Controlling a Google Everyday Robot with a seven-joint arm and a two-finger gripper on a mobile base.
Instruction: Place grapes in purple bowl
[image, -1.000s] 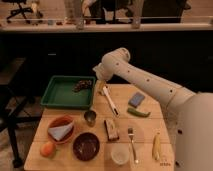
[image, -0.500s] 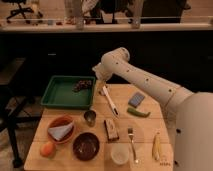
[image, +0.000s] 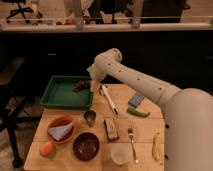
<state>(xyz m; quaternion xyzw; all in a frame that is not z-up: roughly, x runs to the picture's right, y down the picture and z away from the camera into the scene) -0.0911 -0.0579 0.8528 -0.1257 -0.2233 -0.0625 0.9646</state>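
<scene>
One bunch of grapes (image: 81, 86) lay in the green tray (image: 57, 95), near its far right corner, not yet lifted. My claw (image: 92, 86) hung just beside the bunch on its right, about over the tray's right edge. The fingers were spread wide with nothing between them. Whether a fingertip touched the fruit, I could not tell.

Step in hand, as I judged it: the grasp. Notes on doing it well:

- The claw sat off to one side of the cluster, so it needed a small shift toward the tray's middle before going down.
- The tray wall was close on the right and could have caught a finger. Both fingers had to stay inside the rim.
- A lumpy bunch would likely give and roll. The close wanted to be gentle and around the bulk, not one grape at the edge.
- The lift needed to go straight up, clear of the wall, before any travel.

The purple bowl (image: 86, 146) stood at the near edge of the surface (image: 145, 129), well apart from the tray. A metal cup (image: 90, 118) stood between tray and bowl, and the orange bowl (image: 61, 129) sat just left of the purple one. The carry called for height over the cup and a low release over the purple bowl's middle.
</scene>
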